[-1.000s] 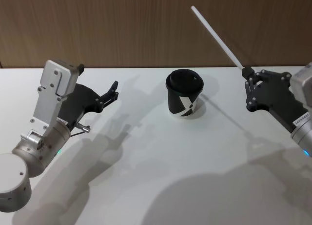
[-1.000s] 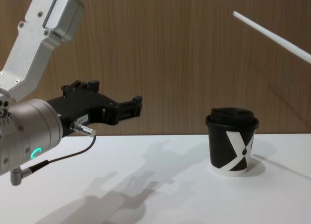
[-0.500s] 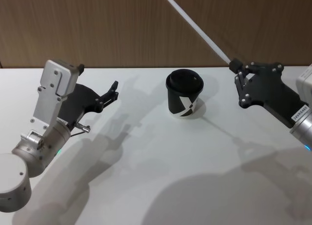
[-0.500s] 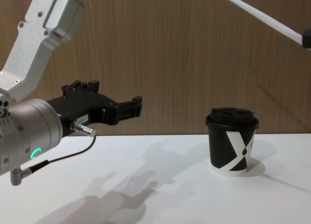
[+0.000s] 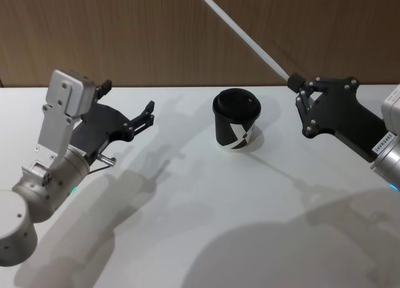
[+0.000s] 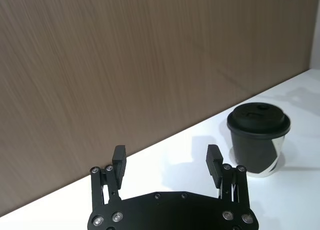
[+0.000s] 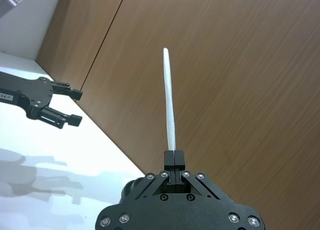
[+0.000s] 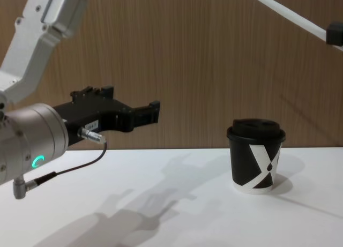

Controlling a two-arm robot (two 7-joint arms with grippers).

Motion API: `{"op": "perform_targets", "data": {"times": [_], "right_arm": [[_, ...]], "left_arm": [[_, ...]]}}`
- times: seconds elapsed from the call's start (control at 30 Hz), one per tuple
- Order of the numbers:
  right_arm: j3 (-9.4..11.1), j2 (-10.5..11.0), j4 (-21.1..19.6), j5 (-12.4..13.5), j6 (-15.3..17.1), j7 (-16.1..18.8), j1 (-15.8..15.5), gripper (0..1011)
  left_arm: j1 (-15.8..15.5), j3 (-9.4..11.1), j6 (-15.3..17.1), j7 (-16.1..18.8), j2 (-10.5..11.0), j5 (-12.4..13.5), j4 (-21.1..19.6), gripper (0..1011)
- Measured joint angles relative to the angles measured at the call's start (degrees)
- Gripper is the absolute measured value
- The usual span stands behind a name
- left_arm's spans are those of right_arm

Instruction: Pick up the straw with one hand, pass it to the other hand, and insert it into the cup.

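White straw (image 5: 245, 37), pinched at one end by the right gripper (image 5: 294, 83), slants in the air near the upright lidded black cup (image 5: 236, 122).

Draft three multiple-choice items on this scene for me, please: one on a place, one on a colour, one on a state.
1. Where does the cup stand? A in a gripper; B on the table; C on a tray.
2. What colour is the straw? A white; B red; C green.
3. How is the left gripper? A shut on the straw; B shut on the cup; C open.
Key: B, it stands upright on the white table; A, the right gripper pinches a white straw; C, its fingers are spread with nothing between.
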Motion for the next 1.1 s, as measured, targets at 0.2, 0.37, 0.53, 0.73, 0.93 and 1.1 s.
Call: {"op": "perform_targets", "data": {"times": [0.2,0.37,0.53,0.73,0.93,1.1], "right_arm": [[-0.1,0.1,0.0,0.1,-0.3,0.4,0.1,0],[-0.1,0.1,-0.1,0.2,-0.5,0.6,0.2,0],[-0.1,0.1,-0.1,0.3,-0.6,0.8,0.2,0],[-0.1,0.2,-0.1,0.3,-0.6,0.9,0.2,0],[-0.1,0.2,-0.1,0.4,-0.7,0.9,0.3,0],[-0.1,0.2,-0.1,0.4,-0.7,0.9,0.3,0]], "left_arm": [[-0.6,-1.2,0.9,-3.9,-0.3,-4.4,0.1,1003],[-1.2,-2.4,2.3,-7.7,-0.8,-8.9,0.1,1003],[-1.9,-3.6,4.2,-11.5,-1.2,-13.9,0.2,1003],[-3.0,-4.9,6.8,-15.7,-1.8,-19.9,0.5,1002],[-4.1,-5.6,9.3,-19.3,-2.4,-25.0,0.9,1003],[-5.5,-6.0,12.1,-22.6,-3.3,-30.1,1.7,1003]]}}
